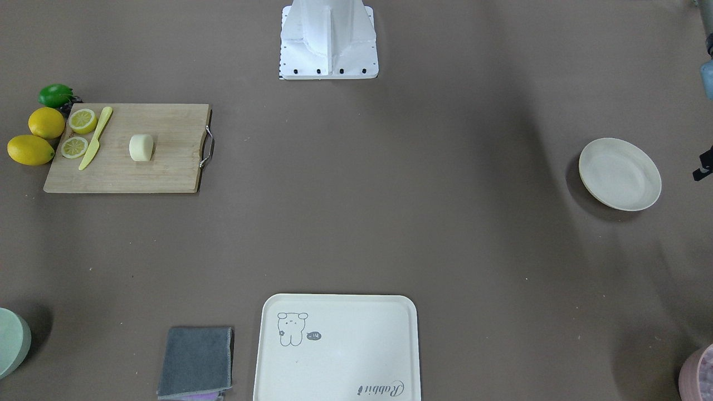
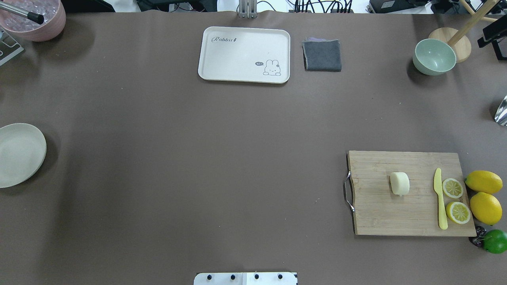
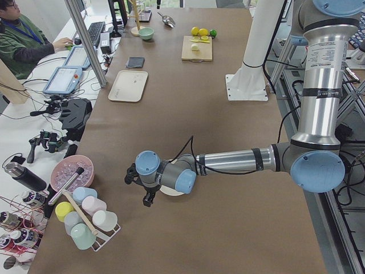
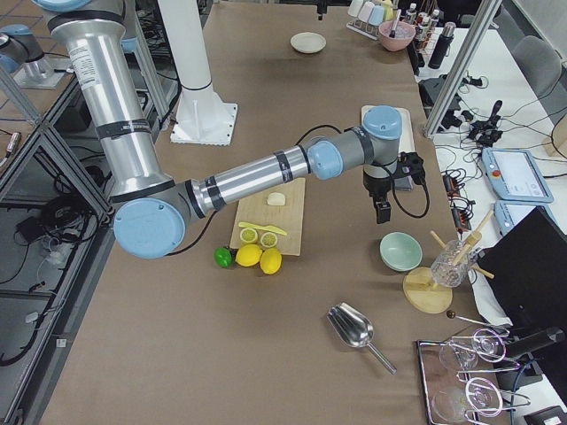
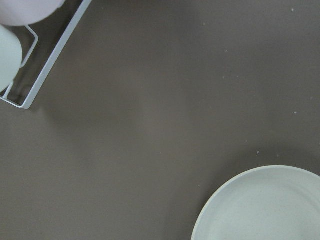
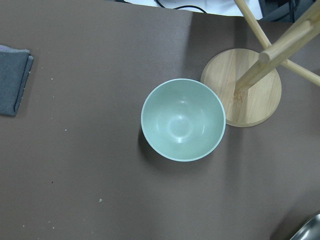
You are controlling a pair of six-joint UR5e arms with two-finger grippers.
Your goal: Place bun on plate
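The bun (image 2: 399, 183) is small, pale cream and smooth, and it rests on a wooden cutting board (image 2: 380, 213) at the table's right side; it also shows as the bun (image 1: 141, 147). The plate (image 2: 20, 154) is round, off-white and bare, and it sits at the far left edge, seen from close by as the plate (image 5: 265, 205). My left gripper (image 3: 147, 198) hangs just beside the plate, over the table. My right gripper (image 4: 382, 211) hovers above the pale green bowl (image 6: 182, 119), far from the bun. I cannot tell whether either gripper is open or shut.
On the board lie a yellow knife (image 2: 439, 200) and two lemon slices (image 2: 452, 188); whole lemons (image 2: 484, 181) and a lime (image 2: 495, 240) sit beside it. At the far edge are a cream tray (image 2: 237, 55) and a grey cloth (image 2: 322, 55). A wooden stand (image 6: 252, 87) and a cup rack (image 5: 35, 80) are nearby.
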